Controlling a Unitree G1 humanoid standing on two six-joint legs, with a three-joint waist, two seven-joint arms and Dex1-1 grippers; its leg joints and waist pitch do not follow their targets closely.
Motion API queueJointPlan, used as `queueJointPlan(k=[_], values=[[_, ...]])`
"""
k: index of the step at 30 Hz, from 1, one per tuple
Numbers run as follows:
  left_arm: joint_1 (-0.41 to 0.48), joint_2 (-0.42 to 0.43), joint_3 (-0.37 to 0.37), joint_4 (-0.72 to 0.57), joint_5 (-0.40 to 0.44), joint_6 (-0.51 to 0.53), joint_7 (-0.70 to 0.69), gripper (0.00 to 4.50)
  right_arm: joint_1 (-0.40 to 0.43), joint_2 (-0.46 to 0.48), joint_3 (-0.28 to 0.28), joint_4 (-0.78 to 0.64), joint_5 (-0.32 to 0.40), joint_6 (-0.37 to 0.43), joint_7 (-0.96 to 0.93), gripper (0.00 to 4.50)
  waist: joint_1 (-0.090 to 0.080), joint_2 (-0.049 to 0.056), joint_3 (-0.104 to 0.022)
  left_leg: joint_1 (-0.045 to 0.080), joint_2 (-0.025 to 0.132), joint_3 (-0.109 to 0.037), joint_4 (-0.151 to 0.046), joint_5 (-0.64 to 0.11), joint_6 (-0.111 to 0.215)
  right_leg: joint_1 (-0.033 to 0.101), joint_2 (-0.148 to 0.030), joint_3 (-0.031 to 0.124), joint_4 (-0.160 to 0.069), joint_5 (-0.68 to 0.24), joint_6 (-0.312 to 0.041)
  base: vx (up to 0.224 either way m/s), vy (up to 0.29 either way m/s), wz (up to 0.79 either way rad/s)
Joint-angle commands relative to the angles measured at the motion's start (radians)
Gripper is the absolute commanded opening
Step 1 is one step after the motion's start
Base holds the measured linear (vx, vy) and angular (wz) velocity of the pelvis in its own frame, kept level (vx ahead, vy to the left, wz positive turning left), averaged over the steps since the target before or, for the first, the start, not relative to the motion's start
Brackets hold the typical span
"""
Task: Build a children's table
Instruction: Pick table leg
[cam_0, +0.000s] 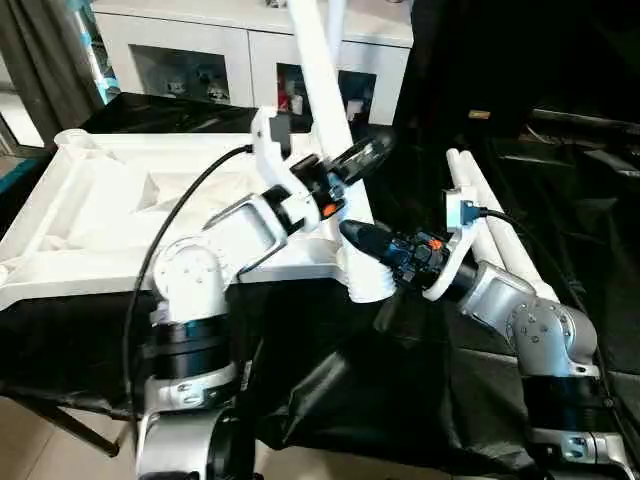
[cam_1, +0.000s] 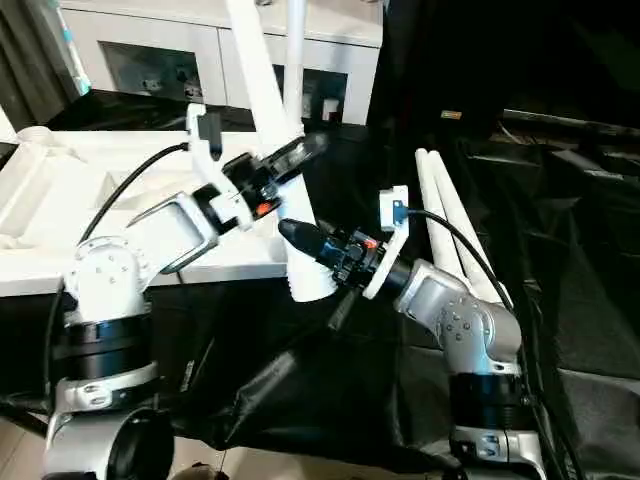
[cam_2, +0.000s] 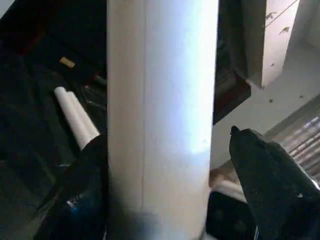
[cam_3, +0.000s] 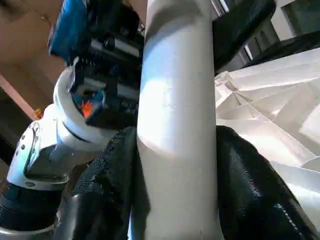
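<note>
The children's table top (cam_0: 110, 215) lies upside down on the black cover. One white leg (cam_0: 322, 80) stands tilted in its near right corner socket (cam_0: 368, 285). My right gripper (cam_0: 358, 245) is shut on the leg just above the socket, and both pads (cam_3: 250, 180) press the leg (cam_3: 180, 125). Higher up, my left gripper (cam_0: 348, 152) is open around the same leg (cam_2: 160, 120). One finger (cam_2: 85, 190) lies against the leg, and the other finger (cam_2: 270, 180) stands clear of it with a gap.
Two more white legs (cam_0: 492, 215) lie side by side on the black cover behind my right arm. A white cabinet (cam_0: 200, 50) with glass fronts stands behind the table top. The black cover hangs in folds at the near edge (cam_0: 330, 400).
</note>
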Motion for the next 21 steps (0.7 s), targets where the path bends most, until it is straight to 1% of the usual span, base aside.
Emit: queueJointPlan(k=[1, 4, 5, 6, 7, 9, 10, 11, 13, 14, 15, 16, 17, 18, 20, 21], values=[[0.009, 0.011, -0.018, -0.023, -0.015, 0.018, -0.011, 3.36, -0.02, -0.018, 0.003, 0.0, -0.007, -0.019, 0.008, 1.9, 0.003, -0.008, -0.078, 0.014, 0.022, -0.002, -0.069, -0.151, 0.001, 0.058, -0.054, 0.035, -0.077, -0.244, -0.141, 0.0, 0.0, 0.0], [0.015, 0.022, -0.019, -0.022, -0.02, 0.017, -0.012, 3.01, -0.021, -0.026, 0.005, -0.001, -0.008, -0.02, 0.013, 1.9, 0.003, -0.007, -0.079, 0.015, 0.022, -0.001, -0.068, -0.151, 0.001, 0.058, -0.054, 0.036, -0.077, -0.235, -0.142, 0.0, 0.0, 0.0], [0.016, 0.024, -0.018, -0.02, -0.021, 0.016, -0.011, 2.95, -0.021, -0.027, 0.005, 0.0, -0.008, -0.02, 0.014, 1.9, 0.003, -0.007, -0.079, 0.014, 0.022, -0.001, -0.069, -0.149, 0.001, 0.058, -0.055, 0.036, -0.076, -0.233, -0.143, 0.0, 0.0, 0.0], [0.017, 0.028, -0.02, -0.02, -0.022, 0.016, -0.014, 2.94, -0.022, -0.031, 0.009, 0.001, -0.011, -0.021, 0.016, 1.9, 0.004, -0.004, -0.079, 0.015, 0.022, -0.002, -0.068, -0.149, 0.0, 0.058, -0.055, 0.036, -0.076, -0.231, -0.144, 0.0, 0.0, 0.0], [0.017, 0.03, -0.02, -0.02, -0.024, 0.016, -0.017, 2.91, -0.021, -0.036, 0.015, 0.0, -0.015, -0.022, 0.019, 1.9, 0.003, -0.004, -0.078, 0.016, 0.022, -0.001, -0.068, -0.154, -0.001, 0.057, -0.054, 0.035, -0.077, -0.233, -0.144, 0.0, 0.0, 0.0], [0.017, 0.035, -0.024, -0.019, -0.026, 0.018, -0.026, 2.59, -0.021, -0.037, 0.019, 0.002, -0.019, -0.026, 0.019, 1.9, 0.004, -0.005, -0.079, 0.015, 0.022, -0.001, -0.068, -0.153, -0.002, 0.058, -0.054, 0.036, -0.077, -0.232, -0.144, 0.0, 0.0, 0.0], [0.016, 0.036, -0.025, -0.018, -0.024, 0.017, -0.027, 2.59, -0.021, -0.037, 0.019, 0.003, -0.019, -0.026, 0.019, 1.9, 0.003, -0.004, -0.078, 0.014, 0.021, -0.001, -0.068, -0.155, -0.003, 0.058, -0.054, 0.036, -0.077, -0.235, -0.144, 0.0, 0.0, 0.0], [0.015, 0.038, -0.025, -0.015, -0.02, 0.014, -0.029, 2.49, -0.022, -0.038, 0.021, 0.003, -0.018, -0.027, 0.019, 1.9, 0.004, -0.002, -0.079, 0.015, 0.022, -0.002, -0.069, -0.162, -0.004, 0.058, -0.055, 0.035, -0.077, -0.24, -0.143, 0.0, 0.0, 0.0], [0.013, 0.041, -0.027, -0.012, -0.016, 0.009, -0.033, 2.41, -0.022, -0.039, 0.023, 0.002, -0.019, -0.028, 0.019, 1.9, 0.003, -0.002, -0.078, 0.015, 0.021, -0.002, -0.069, -0.164, -0.004, 0.058, -0.054, 0.035, -0.078, -0.241, -0.141, 0.0, 0.0, 0.0], [0.01, 0.043, -0.027, -0.008, -0.012, 0.002, -0.037, 2.14, -0.019, -0.042, 0.027, -0.002, -0.019, -0.029, 0.02, 1.9, 0.004, -0.001, -0.079, 0.016, 0.022, -0.003, -0.069, -0.163, -0.005, 0.058, -0.054, 0.035, -0.077, -0.238, -0.143, 0.0, 0.0, 0.0], [0.008, 0.044, -0.027, -0.006, -0.013, 0.002, -0.038, 2.08, -0.018, -0.043, 0.028, -0.004, -0.018, -0.029, 0.02, 1.9, 0.005, 0.005, -0.079, 0.016, 0.022, -0.003, -0.069, -0.162, -0.006, 0.058, -0.054, 0.035, -0.076, -0.233, -0.145, 0.0, 0.0, 0.0], [0.005, 0.048, -0.028, -0.003, -0.014, 0.001, -0.04, 2.08, -0.016, -0.044, 0.031, -0.006, -0.017, -0.031, 0.02, 1.9, 0.004, 0.004, -0.08, 0.016, 0.021, -0.003, -0.068, -0.164, -0.006, 0.058, -0.053, 0.035, -0.076, -0.225, -0.147, 0.0, 0.0, 0.0], [0.003, 0.052, -0.028, -0.003, -0.019, 0.005, -0.04, 2.02, -0.013, -0.045, 0.032, -0.008, -0.017, -0.035, 0.02, 1.9, 0.004, 0.006, -0.079, 0.016, 0.021, -0.003, -0.069, -0.168, -0.008, 0.058, -0.053, 0.035, -0.077, -0.222, -0.148, 0.0, 0.0, 0.0], [0.003, 0.053, -0.028, -0.002, -0.02, 0.006, -0.041, 1.95, -0.013, -0.045, 0.032, -0.009, -0.017, -0.036, 0.02, 1.9, 0.004, 0.005, -0.08, 0.017, 0.022, -0.004, -0.07, -0.17, -0.009, 0.058, -0.052, 0.034, -0.076, -0.22, -0.15, 0.0, 0.0, 0.0], [0.003, 0.062, -0.033, -0.002, -0.018, 0.01, -0.047, 1.91, -0.009, -0.043, 0.032, -0.012, -0.021, -0.041, 0.02, 1.9, 0.005, 0.015, -0.08, 0.017, 0.021, -0.005, -0.07, -0.18, -0.015, 0.059, -0.052, 0.034, -0.075, -0.208, -0.158, 0.0, 0.0, 0.0], [0.002, 0.066, -0.035, 0.001, -0.016, 0.01, -0.05, 1.91, -0.008, -0.042, 0.032, -0.013, -0.023, -0.044, 0.018, 1.9, 0.005, 0.015, -0.08, 0.017, 0.021, -0.005, -0.07, -0.18, -0.015, 0.059, -0.052, 0.034, -0.075, -0.208, -0.158, 0.0, 0.0, 0.0]])
